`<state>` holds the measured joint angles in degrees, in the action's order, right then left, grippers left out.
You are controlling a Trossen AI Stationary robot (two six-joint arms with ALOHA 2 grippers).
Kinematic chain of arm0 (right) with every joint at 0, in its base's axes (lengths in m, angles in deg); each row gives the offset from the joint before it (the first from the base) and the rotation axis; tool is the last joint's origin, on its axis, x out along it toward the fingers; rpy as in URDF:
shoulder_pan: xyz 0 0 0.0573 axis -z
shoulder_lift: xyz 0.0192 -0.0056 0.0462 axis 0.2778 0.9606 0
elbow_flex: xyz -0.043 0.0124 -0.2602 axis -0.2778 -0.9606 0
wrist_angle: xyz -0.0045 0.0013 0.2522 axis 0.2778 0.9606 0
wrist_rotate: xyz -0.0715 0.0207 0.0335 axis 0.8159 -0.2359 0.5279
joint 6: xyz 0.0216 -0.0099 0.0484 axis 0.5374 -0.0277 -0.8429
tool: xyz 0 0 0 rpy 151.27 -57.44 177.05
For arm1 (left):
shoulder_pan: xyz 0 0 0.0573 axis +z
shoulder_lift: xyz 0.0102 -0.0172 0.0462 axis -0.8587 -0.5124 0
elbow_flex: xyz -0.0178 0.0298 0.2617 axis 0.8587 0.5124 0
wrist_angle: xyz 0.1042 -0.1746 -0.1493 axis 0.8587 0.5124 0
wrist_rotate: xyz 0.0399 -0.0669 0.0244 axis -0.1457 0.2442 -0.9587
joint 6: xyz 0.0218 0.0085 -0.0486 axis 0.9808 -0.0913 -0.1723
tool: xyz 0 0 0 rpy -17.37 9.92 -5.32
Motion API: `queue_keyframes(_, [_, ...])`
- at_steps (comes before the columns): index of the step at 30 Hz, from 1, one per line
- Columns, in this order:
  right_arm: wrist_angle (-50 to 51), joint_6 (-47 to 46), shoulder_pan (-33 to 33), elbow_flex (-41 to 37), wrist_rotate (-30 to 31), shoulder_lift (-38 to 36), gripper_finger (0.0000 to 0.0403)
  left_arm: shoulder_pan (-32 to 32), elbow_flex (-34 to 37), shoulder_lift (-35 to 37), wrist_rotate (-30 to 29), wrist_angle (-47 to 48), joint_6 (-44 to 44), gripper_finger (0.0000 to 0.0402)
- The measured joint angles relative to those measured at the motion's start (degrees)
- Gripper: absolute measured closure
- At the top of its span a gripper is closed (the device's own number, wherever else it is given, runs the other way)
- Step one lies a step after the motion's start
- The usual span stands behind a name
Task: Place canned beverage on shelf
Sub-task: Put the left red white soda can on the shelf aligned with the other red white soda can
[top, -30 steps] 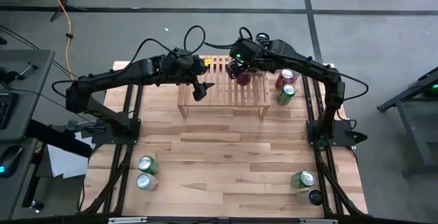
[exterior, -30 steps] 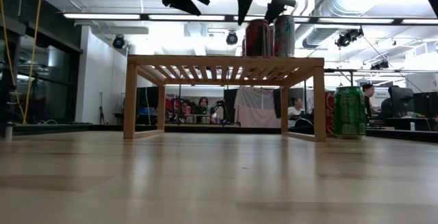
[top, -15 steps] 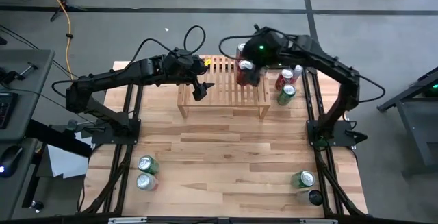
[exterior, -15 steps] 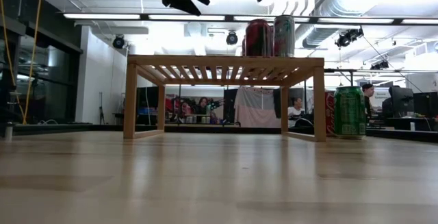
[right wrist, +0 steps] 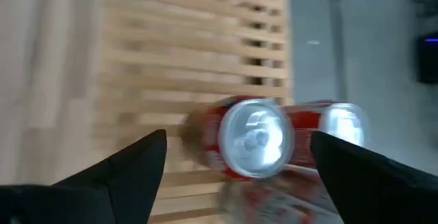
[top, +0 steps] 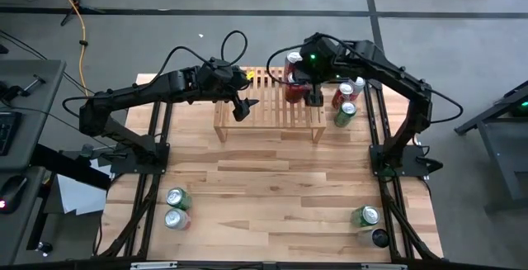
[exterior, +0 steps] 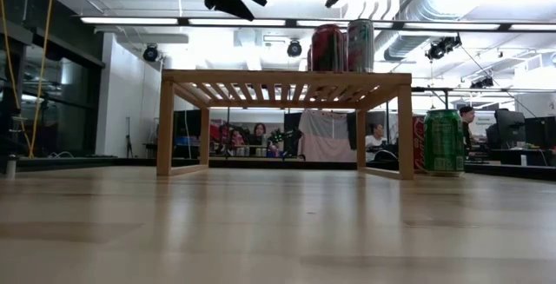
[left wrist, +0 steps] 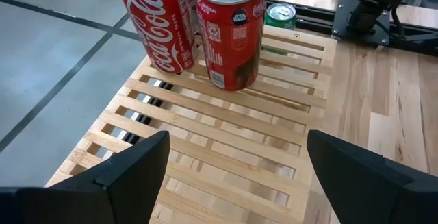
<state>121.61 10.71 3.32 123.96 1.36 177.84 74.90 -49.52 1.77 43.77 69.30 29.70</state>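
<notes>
The light-wood slatted shelf (top: pixel 262 109) stands at the table's far middle. Two red cans (left wrist: pixel 231 32) (left wrist: pixel 157 25) and a silvery one stand upright on its right part, also seen in the low view. My right gripper (top: pixel 313 97) hovers open above and just right of them; its wrist view looks down on their tops (right wrist: pixel 254 138). My left gripper (top: pixel 239 110) hangs open over the shelf's left part (left wrist: pixel 226 135), with nothing between its fingers.
Right of the shelf, a red can (top: pixel 341 97), a green can (top: pixel 345 114) and another can (top: pixel 359 84) stand on the table. Two cans (top: pixel 176 207) sit near the front left, two more (top: pixel 370 225) near the front right. The shelf's left slats are bare.
My right gripper has risen from just above the cans on the shelf, shifted a little toward the table's right edge and rolled its wrist strongly. The cans stay upright where they were.
</notes>
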Motion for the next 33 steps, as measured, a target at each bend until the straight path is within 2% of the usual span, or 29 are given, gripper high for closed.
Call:
queue_keyframes(3, [1.1,1.1,2.3,0.0,-4.7,0.8,0.0057,0.0,0.0,0.0,0.0,0.0,-0.5,0.0064])
queue_keyframes(12, [-0.2,2.9,8.1,0.0,-13.7,2.4,0.0057,-0.1,0.0,0.0,0.0,0.0,-1.2,0.0064])
queue_keyframes(27, [0.1,4.3,8.3,0.0,-11.2,6.7,0.0059,-0.1,0.0,0.0,0.9,0.1,-1.0,0.0064])
queue_keyframes(30, [0.4,3.8,8.3,0.0,-11.2,6.7,0.0073,-0.1,0.0,0.0,0.9,0.0,-1.0,0.0064])
queue_keyframes(33, [1.0,3.7,8.3,0.0,-11.2,6.7,0.0103,-0.1,0.0,0.0,0.9,0.0,-1.0,0.0064])
